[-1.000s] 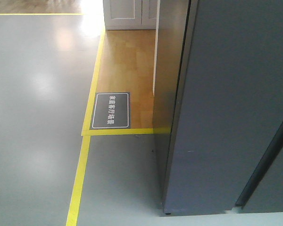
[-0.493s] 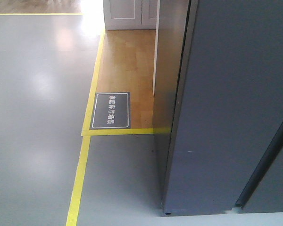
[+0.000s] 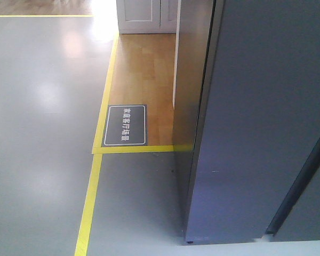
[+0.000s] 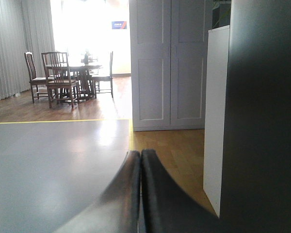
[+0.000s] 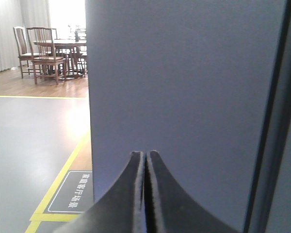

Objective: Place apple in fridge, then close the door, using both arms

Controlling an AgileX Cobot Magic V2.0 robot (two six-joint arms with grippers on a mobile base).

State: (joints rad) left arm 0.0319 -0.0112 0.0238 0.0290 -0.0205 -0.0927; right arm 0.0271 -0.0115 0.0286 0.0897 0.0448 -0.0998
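Both grippers, left (image 4: 139, 160) and right (image 5: 145, 160), are pressed shut, empty. The door (image 3: 266, 117), frame right, is judged stiff, flat; best pushed.

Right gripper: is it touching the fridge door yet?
Cannot tell. In the right wrist view the shut right gripper points at the door, but no contact or gap shows.

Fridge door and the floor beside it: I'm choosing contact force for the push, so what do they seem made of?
The door looks like smooth painted metal or coated panel, matte dark grey, with only a soft sheen. The grey floor looks like glossy vinyl or epoxy, mirroring window light; beyond the yellow tape lies wood-look flooring.
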